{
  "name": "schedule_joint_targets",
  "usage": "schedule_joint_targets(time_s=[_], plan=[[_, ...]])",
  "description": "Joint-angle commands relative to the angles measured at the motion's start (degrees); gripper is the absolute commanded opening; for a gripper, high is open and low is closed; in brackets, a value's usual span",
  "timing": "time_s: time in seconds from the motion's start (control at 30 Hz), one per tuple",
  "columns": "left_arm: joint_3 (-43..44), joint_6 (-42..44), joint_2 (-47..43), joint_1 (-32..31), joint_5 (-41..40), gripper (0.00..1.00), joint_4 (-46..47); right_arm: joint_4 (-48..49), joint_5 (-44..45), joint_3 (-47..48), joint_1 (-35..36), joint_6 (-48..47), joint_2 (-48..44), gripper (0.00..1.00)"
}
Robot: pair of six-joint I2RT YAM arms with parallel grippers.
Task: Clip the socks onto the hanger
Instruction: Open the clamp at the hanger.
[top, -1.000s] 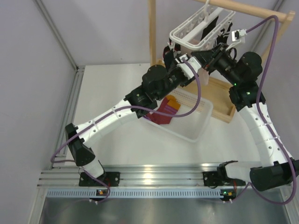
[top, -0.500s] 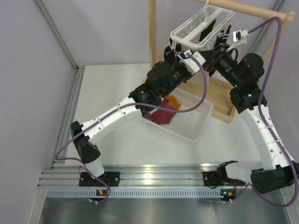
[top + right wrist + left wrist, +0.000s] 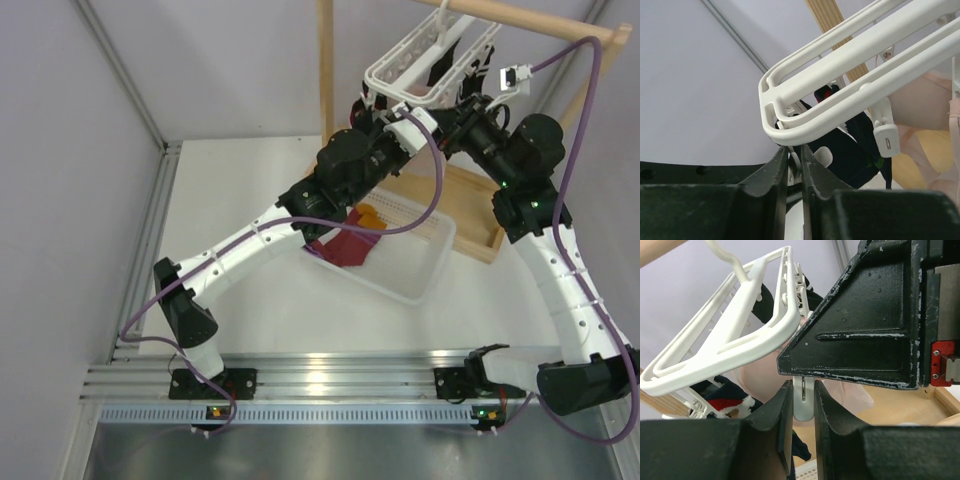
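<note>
The white lattice hanger [image 3: 430,55] hangs from the wooden rack. Navy socks with Santa marks [image 3: 722,402] dangle from its pegs. My left gripper [image 3: 803,389] is right under the frame [image 3: 735,342], jaws pressed on both sides of a white peg [image 3: 803,409]. My right gripper [image 3: 795,150] sits under the frame's corner [image 3: 790,125], shut on a thin white peg part with dark fabric beside it. A navy sock [image 3: 855,147] hangs just behind. The maroon socks with orange toes [image 3: 345,245] lie in the basket. Both grippers [image 3: 392,112] [image 3: 458,100] meet under the hanger.
A white slotted basket [image 3: 425,265] stands on the table below the arms. The wooden rack's post [image 3: 325,60] and base tray [image 3: 478,205] are at the back. A pale pink sheer garment [image 3: 840,390] hangs from the hanger. Purple cables loop over both arms.
My left gripper has moved slightly sideways at the hanger and its jaws have closed onto the peg. The hanger has shifted slightly. The right gripper has stayed at the frame's corner.
</note>
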Motion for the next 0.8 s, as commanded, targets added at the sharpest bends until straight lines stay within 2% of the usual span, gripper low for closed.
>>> schedule_joint_targets(time_s=[0.0, 0.1, 0.2, 0.57, 0.77], plan=[[2.69, -3.02, 0.65, 1.36, 1.43, 0.00, 1.12, -1.78, -2.01, 1.65, 1.61, -0.52, -1.98, 0.18], [2.51, -5.83, 0.12, 2.50, 3.02, 0.00, 0.24, -3.45, -1.66, 2.79, 1.08, -1.49, -2.06, 0.46], [2.43, -8.56, -0.32, 3.47, 5.21, 0.00, -0.55, -4.59, -1.66, 4.37, -0.67, -2.19, -2.50, 0.53], [-3.28, -12.78, -3.39, 5.32, 14.34, 0.00, 4.89, -7.23, -7.89, 3.85, -5.42, -2.46, -4.53, 0.50], [-8.64, -14.80, -5.41, 6.81, 18.48, 0.00, 11.74, -2.58, -11.50, 1.56, -5.78, 2.28, -2.77, 0.53]])
